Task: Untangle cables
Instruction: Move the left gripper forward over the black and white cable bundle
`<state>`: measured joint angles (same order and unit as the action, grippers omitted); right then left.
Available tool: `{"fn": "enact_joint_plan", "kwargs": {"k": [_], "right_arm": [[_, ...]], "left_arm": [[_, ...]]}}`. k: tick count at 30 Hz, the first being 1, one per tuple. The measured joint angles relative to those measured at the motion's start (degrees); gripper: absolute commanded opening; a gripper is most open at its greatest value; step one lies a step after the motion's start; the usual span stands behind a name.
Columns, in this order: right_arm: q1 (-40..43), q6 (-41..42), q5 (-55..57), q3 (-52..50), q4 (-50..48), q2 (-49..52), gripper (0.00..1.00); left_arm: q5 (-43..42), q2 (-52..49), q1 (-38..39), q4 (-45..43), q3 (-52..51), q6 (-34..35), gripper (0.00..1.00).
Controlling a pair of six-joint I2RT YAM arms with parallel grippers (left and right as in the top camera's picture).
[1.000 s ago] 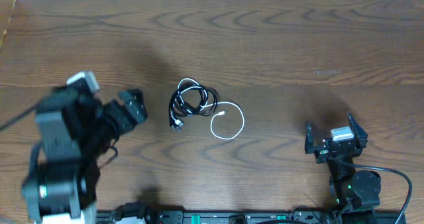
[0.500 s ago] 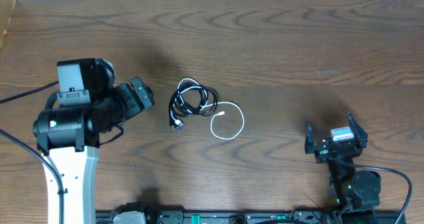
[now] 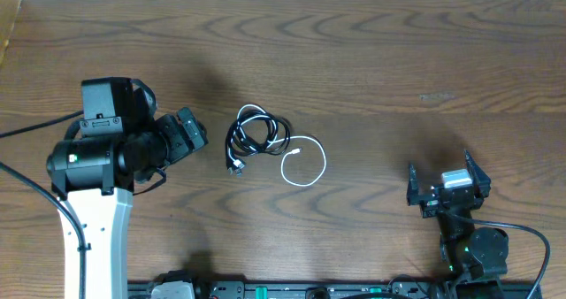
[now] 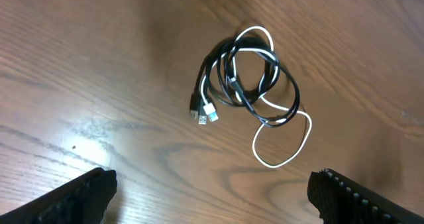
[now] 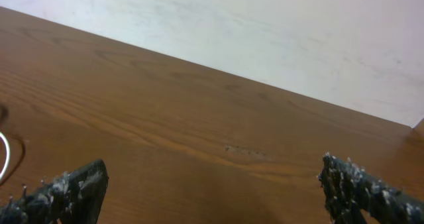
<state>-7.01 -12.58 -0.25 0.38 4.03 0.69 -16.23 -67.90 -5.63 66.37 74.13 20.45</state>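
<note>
Facing cables (image 4: 237,90), left hand (image 4: 212,177) gapes empty; right hand (image 5: 213,168), likewise, sees mostly table (image 5: 199,118).

Nothing legible is being shown in any view: no text, label, brand, number or sign is being made out on the black cable (image 4: 213,68), the white cable (image 4: 270,166) or the wooden table (image 4: 99,71).

A wooden table (image 3: 398,51) carries a black cable (image 3: 233,142) tangled with a white cable (image 3: 325,164).
</note>
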Motion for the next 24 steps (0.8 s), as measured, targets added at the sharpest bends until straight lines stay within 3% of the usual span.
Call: {"fn": "enact_joint_plan", "kwargs": {"k": [2,3,4,5,7,24], "right_arm": [[0.0,0.0,0.0,0.0,0.0,0.0,0.99],[0.0,0.0,0.0,0.0,0.0,0.0,0.99],[0.0,0.0,0.0,0.0,0.0,0.0,0.99],[0.0,0.0,0.0,0.0,0.0,0.0,0.99],[0.0,0.0,0.0,0.0,0.0,0.0,0.99],[0.0,0.0,0.0,0.0,0.0,0.0,0.99]], "left_arm": [[0.0,-0.1,0.0,0.9,0.0,0.0,0.99],[0.0,-0.2,0.0,1.4,0.0,0.0,0.96],[0.0,-0.2,0.0,1.8,0.0,0.0,0.86],[0.0,-0.2,0.0,2.1,0.0,0.2,0.72],[-0.1,-0.2,0.0,2.5,-0.3,-0.3,0.08],[-0.2,-0.3,0.0,3.5,-10.0,-0.7,0.08]]}}
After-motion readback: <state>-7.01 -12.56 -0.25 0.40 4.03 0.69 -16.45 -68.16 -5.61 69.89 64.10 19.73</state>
